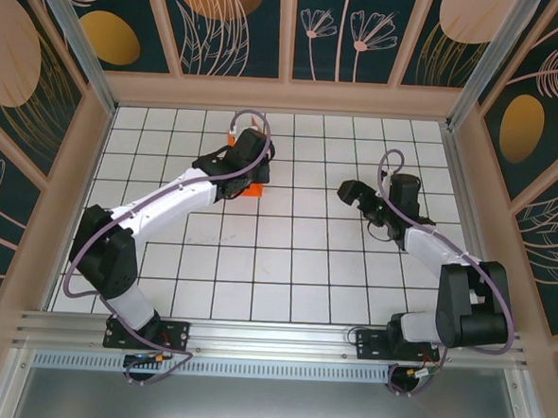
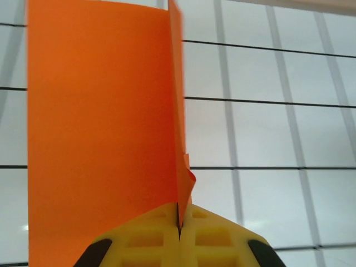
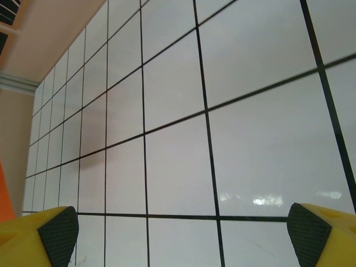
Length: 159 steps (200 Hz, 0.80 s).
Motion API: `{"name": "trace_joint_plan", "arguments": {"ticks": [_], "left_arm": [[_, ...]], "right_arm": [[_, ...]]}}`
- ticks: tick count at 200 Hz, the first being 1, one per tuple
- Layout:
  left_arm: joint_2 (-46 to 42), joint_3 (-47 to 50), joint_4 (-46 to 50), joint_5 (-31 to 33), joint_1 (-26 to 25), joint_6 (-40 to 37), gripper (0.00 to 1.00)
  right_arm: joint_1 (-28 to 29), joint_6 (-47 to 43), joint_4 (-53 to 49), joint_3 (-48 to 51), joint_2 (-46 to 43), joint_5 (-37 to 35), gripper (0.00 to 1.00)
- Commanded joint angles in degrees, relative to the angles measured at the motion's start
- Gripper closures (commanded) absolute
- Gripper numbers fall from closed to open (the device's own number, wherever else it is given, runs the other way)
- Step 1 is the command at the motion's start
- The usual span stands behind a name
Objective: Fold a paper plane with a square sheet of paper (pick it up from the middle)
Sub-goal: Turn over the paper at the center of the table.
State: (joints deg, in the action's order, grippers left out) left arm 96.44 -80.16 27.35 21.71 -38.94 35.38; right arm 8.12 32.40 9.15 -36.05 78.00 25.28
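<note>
Two arms are out over the white gridded surface. Left fingers sit upper centre in the top view, clamped on the orange paper. From above, small bits of orange poke out above and below the wrist. In the left wrist view the yellow left fingers are pressed together at bottom centre with no gap, and the paper edge is pinched in the seam. The orange paper is folded. One broad panel fills the left half of that frame. A second layer runs edge-on as a thin vertical strip from the pinch to the top of the frame, with a small crumple just above the fingertips. It reads as a sheet folded along one crease. Can't tell whether the paper touches the surface or hangs clear of it. Right fingers are right of centre in the top view, well apart from the paper and pointing toward the left arm. In the right wrist view the right fingers are spread wide, one yellow tip with a black pad in each bottom corner, holding nothing, just bare tiles between them. A thin orange sliver shows at the left edge of that frame, too little to say which part of the paper it is.
</note>
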Motion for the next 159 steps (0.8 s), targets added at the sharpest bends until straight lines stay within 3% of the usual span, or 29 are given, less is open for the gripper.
{"name": "trace_joint_plan", "arguments": {"ticks": [1,52,96,135,150,159], "left_arm": [[5.70,-4.19,14.40,17.73,-1.87,-0.27,1.00],[17.63,-8.52,21.40,28.66,-3.92,2.67,1.00],[27.89,-11.90,23.71,30.83,-5.17,3.74,1.00],[30.01,-12.02,18.13,24.90,-5.31,2.70,0.95],[29.31,-11.29,15.52,20.78,-5.27,2.61,0.89],[28.72,-11.01,14.32,19.05,-5.26,2.64,0.81]], "right_arm": [[-0.85,3.23,2.30,1.67,-1.86,0.75,0.01],[-1.68,5.36,1.80,2.83,-2.06,-1.56,0.01],[-1.79,5.67,1.59,3.28,-1.80,-4.33,0.01],[-1.81,4.54,0.82,3.09,-1.44,-5.22,0.01],[-1.85,4.25,0.44,3.31,-1.78,-5.94,0.01],[-1.80,4.25,0.65,3.44,-1.93,-6.02,0.01]]}}
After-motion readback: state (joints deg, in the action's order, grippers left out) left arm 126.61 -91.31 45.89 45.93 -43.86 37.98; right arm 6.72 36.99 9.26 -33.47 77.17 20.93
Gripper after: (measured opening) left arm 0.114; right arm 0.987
